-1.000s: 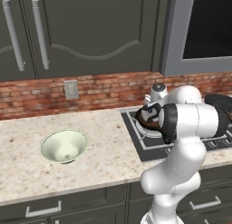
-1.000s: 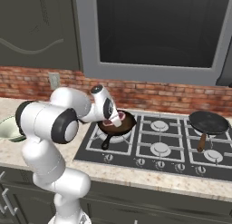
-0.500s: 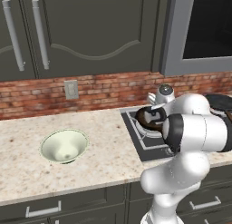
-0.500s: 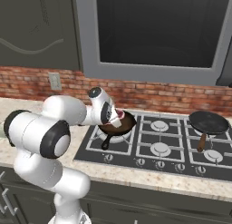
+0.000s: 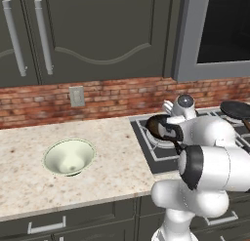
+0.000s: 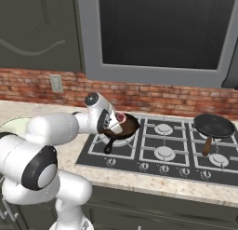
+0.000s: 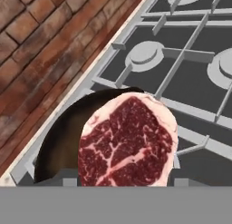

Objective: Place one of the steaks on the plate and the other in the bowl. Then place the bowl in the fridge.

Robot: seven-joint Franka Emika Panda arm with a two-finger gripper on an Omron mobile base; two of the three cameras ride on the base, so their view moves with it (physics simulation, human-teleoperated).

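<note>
A red-pink steak [image 7: 127, 141] with white fat streaks hangs close in front of the hand camera, above the black frying pan [image 7: 59, 141]. My gripper [image 7: 122, 180] is shut on the steak, and the meat hides most of the fingers. In the right base view the steak [image 6: 120, 117] shows as a pink patch at my gripper [image 6: 116, 122], over the pan [image 6: 128, 127] on the near-left burner. The cream-green bowl [image 5: 69, 157] stands on the counter well to the left of the stove, and nothing is in it. The plate and the fridge are out of view.
A second black pan [image 6: 214, 125] with a brown handle sits on the far-right burner. The stove's grates [image 7: 181, 60] spread around the pan. A brick wall [image 5: 107, 96] and dark green cabinets [image 5: 97, 35] stand behind the speckled counter [image 5: 112, 162].
The arm's elbow has swung down and toward the base. The hand has stayed over the pan with the steak, drawing back only slightly. The bowl has not moved.
</note>
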